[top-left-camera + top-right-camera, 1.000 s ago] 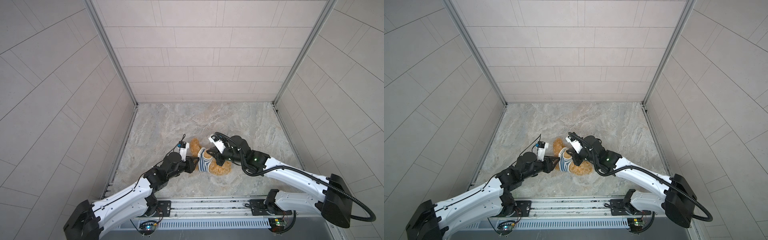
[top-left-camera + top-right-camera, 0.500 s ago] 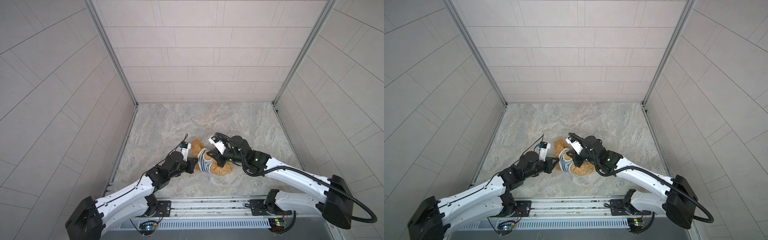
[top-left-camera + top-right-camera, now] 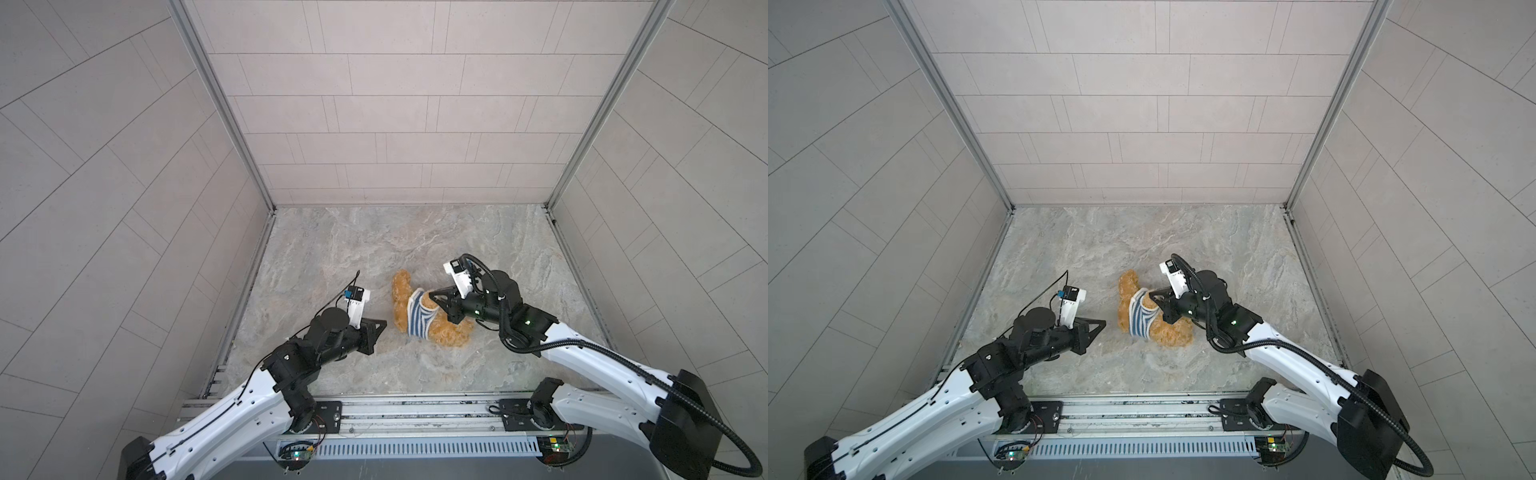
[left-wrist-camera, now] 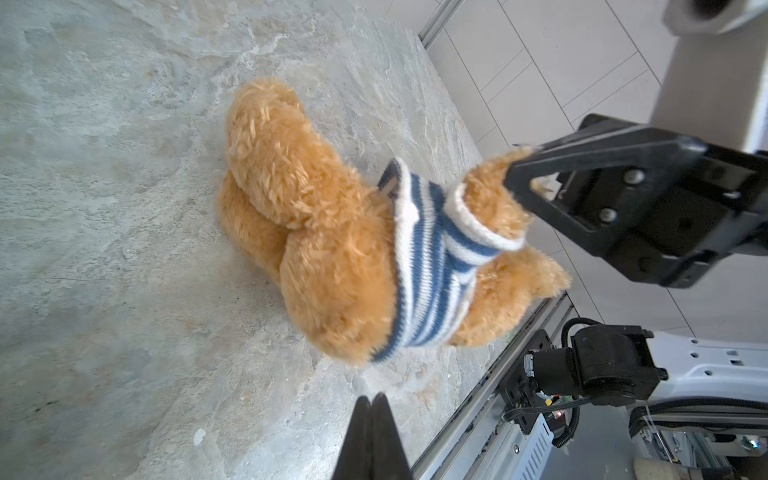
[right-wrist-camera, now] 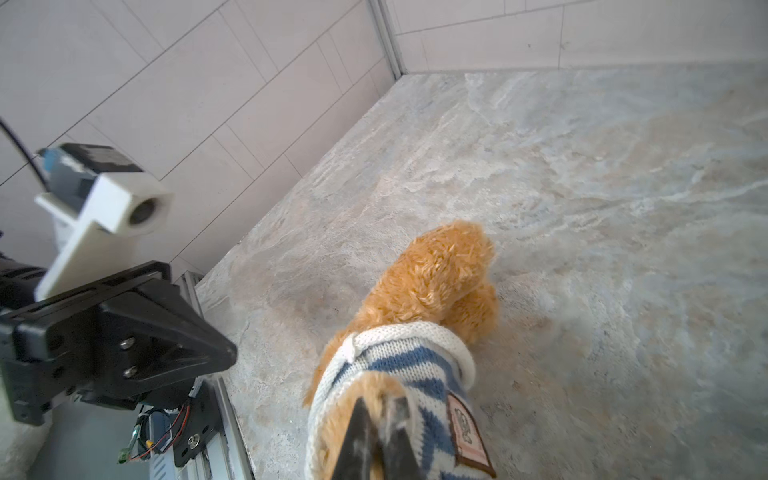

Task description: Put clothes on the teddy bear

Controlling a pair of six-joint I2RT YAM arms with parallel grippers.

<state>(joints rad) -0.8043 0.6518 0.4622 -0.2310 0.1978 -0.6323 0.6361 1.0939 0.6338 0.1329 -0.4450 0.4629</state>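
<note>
Left wrist view shows the left gripper (image 4: 372,399) with its jaws pressed together on nothing. In both top views it has drawn back from the striped shirt (image 3: 417,319) it touched a second ago and now hangs low, just apart from it. The right gripper (image 3: 433,296) stays clenched on the teddy bear (image 3: 452,334), at the arm poking from the sleeve. The bear lies mid-table on the marbled tabletop (image 3: 374,249) between both grippers, legs toward the back wall.
</note>
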